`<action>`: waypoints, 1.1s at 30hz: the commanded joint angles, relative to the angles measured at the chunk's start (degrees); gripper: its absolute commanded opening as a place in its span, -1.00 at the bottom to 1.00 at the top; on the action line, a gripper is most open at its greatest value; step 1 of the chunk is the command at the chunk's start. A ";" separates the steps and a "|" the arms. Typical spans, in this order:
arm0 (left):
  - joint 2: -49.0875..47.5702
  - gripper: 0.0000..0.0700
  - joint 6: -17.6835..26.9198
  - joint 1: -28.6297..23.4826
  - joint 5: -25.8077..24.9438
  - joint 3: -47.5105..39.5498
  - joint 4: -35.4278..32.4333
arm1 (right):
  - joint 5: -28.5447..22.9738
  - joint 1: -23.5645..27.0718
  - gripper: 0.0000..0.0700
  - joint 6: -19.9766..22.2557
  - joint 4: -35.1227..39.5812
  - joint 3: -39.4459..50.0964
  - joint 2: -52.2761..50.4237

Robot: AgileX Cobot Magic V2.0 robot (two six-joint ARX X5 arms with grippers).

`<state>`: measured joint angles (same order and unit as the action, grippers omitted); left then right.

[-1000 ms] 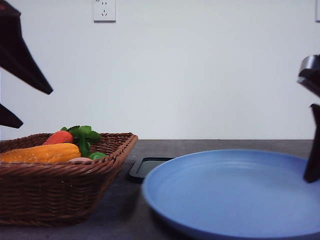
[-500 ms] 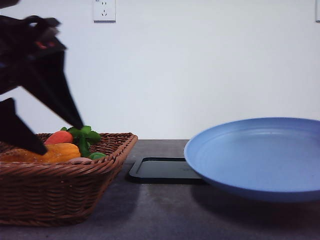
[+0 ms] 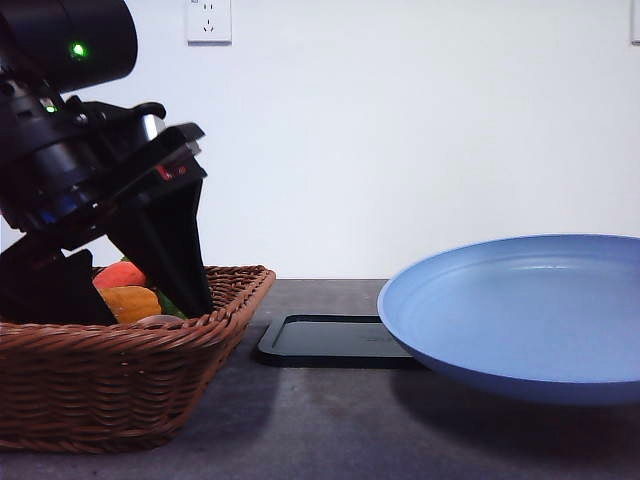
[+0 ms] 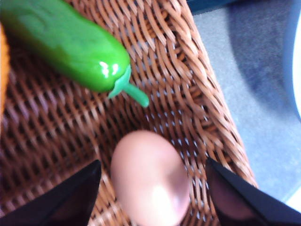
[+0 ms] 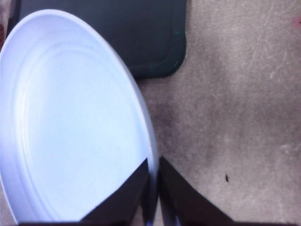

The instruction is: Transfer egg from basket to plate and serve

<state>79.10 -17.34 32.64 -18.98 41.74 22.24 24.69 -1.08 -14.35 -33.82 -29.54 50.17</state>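
The pinkish-brown egg (image 4: 150,179) lies on the woven floor of the wicker basket (image 4: 197,94), near its side wall. My left gripper (image 4: 151,162) is open, one black finger on each side of the egg, and I cannot tell whether they touch it. From the front, the left gripper (image 3: 145,312) reaches down into the basket (image 3: 110,390). The light blue plate (image 3: 520,310) hangs tilted above the table at the right. My right gripper (image 5: 153,162) is shut on the rim of the plate (image 5: 75,117).
A glossy green vegetable (image 4: 66,42) lies in the basket just beyond the egg. Orange and red vegetables (image 3: 125,290) sit behind the left fingers. A flat black tray (image 3: 330,340) rests on the grey table between basket and plate.
The left arm has dropped from above into the basket, its fingers now lower. The plate rose off the table a second ago and has held nearly still since.
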 commanded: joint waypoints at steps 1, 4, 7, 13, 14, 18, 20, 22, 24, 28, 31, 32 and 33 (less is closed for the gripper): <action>1.14 0.15 -0.04 0.44 0.17 0.98 -0.46 | 0.33 0.00 -1.00 0.24 0.57 -0.81 0.17; 1.19 0.01 -0.04 0.44 0.17 0.98 -0.46 | 0.33 0.00 -1.00 0.24 0.59 -0.81 0.17; 1.19 -0.19 -0.02 0.44 0.17 0.98 -0.21 | 0.33 0.00 -1.00 0.24 0.61 -0.81 0.17; 1.19 -0.29 0.40 0.42 0.19 0.98 1.09 | 0.33 0.00 -1.00 0.26 0.70 -0.81 0.17; 1.19 -0.29 0.45 0.42 0.20 0.98 1.21 | 0.33 0.00 -1.00 0.26 0.70 -0.81 0.17; 1.16 -0.29 1.12 0.33 0.17 1.00 1.88 | 0.36 0.00 -1.00 0.26 0.70 -0.81 0.17; 1.08 -0.29 1.98 0.16 0.17 1.09 2.46 | 0.39 0.00 -1.00 0.24 0.69 -0.81 0.17; 1.04 -0.29 2.82 -0.35 0.16 1.67 3.78 | 0.49 -0.02 -1.00 0.24 0.64 -0.81 0.17; 0.99 -0.29 3.65 -1.04 0.15 3.32 6.04 | 0.74 -0.02 -1.00 0.24 0.54 -0.81 0.17; 0.95 -0.29 5.02 -1.90 -0.03 8.37 11.14 | 0.97 -0.02 -1.00 0.22 0.28 -0.81 0.19; 0.95 -0.29 5.09 -1.93 -1.38 13.61 13.73 | 2.23 -0.02 -1.00 0.20 -0.96 -0.81 0.37; 0.95 -0.29 5.07 -1.80 -2.79 15.47 13.95 | 2.90 -0.04 -1.00 0.20 -1.55 -0.81 0.53; 0.95 -0.29 4.99 -1.59 -4.29 17.23 13.91 | 3.58 -0.07 -1.00 0.20 -2.14 -0.81 0.67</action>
<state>79.24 -13.14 30.52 -21.67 56.59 36.47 27.37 -1.10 -14.35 -36.16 -29.54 50.33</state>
